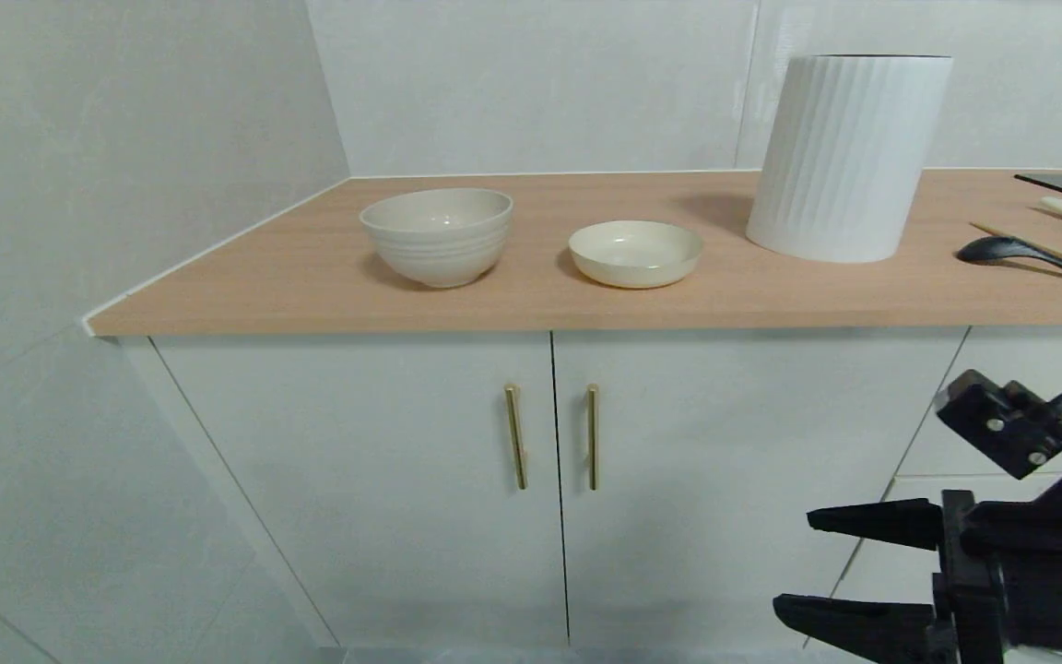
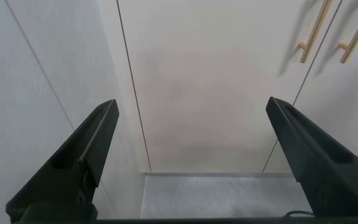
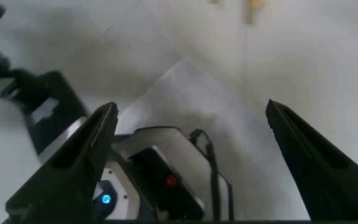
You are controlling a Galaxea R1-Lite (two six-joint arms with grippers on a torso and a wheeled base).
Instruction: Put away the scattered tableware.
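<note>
My left gripper (image 2: 191, 106), right gripper (image 1: 794, 563): both wide open, empty. Ladle (image 1: 992, 249), right edge: handle cut off.

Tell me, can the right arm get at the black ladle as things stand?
Probably yes. The right gripper hangs open below the countertop, so it must rise first; the black ladle lies uncovered near the right end, with nothing above it.

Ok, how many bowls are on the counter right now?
2. A deep ribbed bowl sits toward the left end of the counter; a shallow bowl sits just right of it, left of the tall white container. Something could be hidden behind that container.
</note>
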